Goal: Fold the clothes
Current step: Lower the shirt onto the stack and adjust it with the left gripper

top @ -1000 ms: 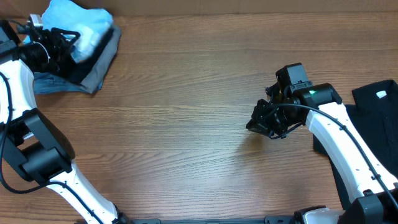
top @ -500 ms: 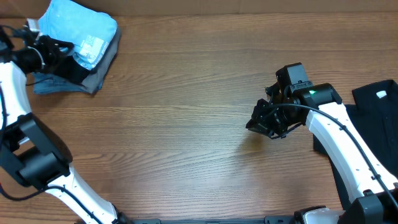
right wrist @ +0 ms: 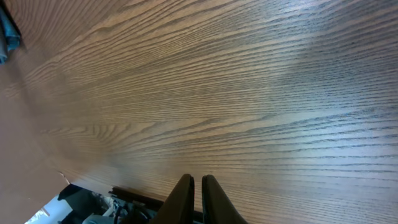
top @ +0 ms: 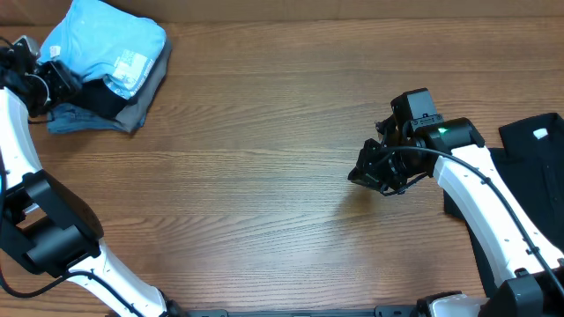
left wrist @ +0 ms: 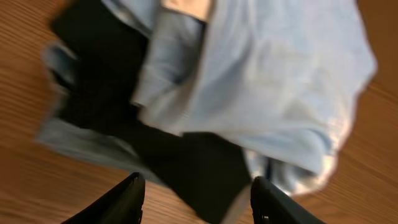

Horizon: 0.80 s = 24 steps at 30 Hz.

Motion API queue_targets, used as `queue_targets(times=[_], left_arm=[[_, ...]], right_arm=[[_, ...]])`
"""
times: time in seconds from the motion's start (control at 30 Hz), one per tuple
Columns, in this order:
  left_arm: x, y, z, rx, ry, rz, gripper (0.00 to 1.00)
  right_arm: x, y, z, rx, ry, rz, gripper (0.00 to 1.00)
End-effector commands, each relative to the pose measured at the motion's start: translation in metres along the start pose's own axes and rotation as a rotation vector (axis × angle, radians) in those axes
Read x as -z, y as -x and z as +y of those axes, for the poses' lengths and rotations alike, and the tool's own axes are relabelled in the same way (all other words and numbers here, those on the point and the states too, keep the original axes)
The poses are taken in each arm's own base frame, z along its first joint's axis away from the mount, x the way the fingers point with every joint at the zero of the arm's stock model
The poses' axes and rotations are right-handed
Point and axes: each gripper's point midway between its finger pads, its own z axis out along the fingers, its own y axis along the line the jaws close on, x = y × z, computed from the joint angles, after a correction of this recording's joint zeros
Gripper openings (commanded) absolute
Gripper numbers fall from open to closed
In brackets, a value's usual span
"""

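Observation:
The clothes lie in two places. A folded light blue T-shirt (top: 110,35) tops a pile of a black garment (top: 101,95) and grey and blue ones at the back left. My left gripper (top: 55,79) stands just left of that pile. In the left wrist view, blurred by motion, the left gripper (left wrist: 198,202) is open, its fingers wide apart. The black garment (left wrist: 199,158) and the light blue T-shirt (left wrist: 280,81) lie just beyond the tips. My right gripper (top: 364,176) hovers shut and empty over mid-table, its fingers (right wrist: 185,193) pressed together. Another black garment (top: 529,176) with a white label (top: 540,134) lies at the right edge.
The wooden table (top: 264,176) stretches between the two arms. The right arm's white link (top: 485,211) crosses in front of the black garment on the right. The table's back edge runs just behind the pile.
My left gripper has let go of the light blue T-shirt, opened and drawn back to the left. The T-shirt now rests on the pile. The right arm has not moved.

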Motion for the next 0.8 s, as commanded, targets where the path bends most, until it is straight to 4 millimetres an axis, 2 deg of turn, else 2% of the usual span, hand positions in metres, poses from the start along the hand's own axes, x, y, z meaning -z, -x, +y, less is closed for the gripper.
queue_targets(times=[0.0,0.13,0.3,0.37,0.43,0.53,0.6,0.63,0.67,0.7,0.77], left_arm=[[0.006,0.015,0.022,-0.078,0.144,-0.054,0.57],[-0.002,0.020,0.030,-0.141,0.198,-0.070,0.51],[-0.036,0.001,0.036,-0.137,0.195,0.002,0.50],[-0.043,-0.002,0.037,-0.137,0.194,0.015,0.46],[-0.044,-0.002,0.035,-0.138,0.184,0.012,0.43],[-0.039,0.005,0.034,-0.139,0.179,-0.010,0.31],[-0.035,0.008,0.033,-0.137,0.169,-0.022,0.28],[-0.033,0.009,0.030,-0.138,0.154,-0.025,0.34],[-0.032,0.010,0.026,-0.139,0.135,-0.030,0.50],[-0.032,0.010,0.023,-0.139,0.118,-0.031,0.56],[-0.031,0.011,0.019,-0.132,0.095,-0.033,0.59]], right_arm=[[0.005,0.003,0.005,0.015,0.015,-0.018,0.09],[0.005,0.003,0.005,0.014,0.016,-0.017,0.09],[0.005,0.002,0.006,0.009,0.021,-0.010,0.09],[0.005,0.001,0.006,0.009,0.026,-0.005,0.09],[0.005,0.000,0.008,0.009,0.032,-0.001,0.09],[0.005,0.000,0.008,0.009,0.032,-0.002,0.09],[0.005,0.001,0.008,0.011,0.034,-0.004,0.09],[0.005,0.001,0.008,0.011,0.034,-0.004,0.09],[0.005,0.001,0.008,0.011,0.034,-0.005,0.09],[0.005,0.001,0.008,0.011,0.034,-0.005,0.09],[0.005,0.001,0.008,0.011,0.034,-0.004,0.09]])
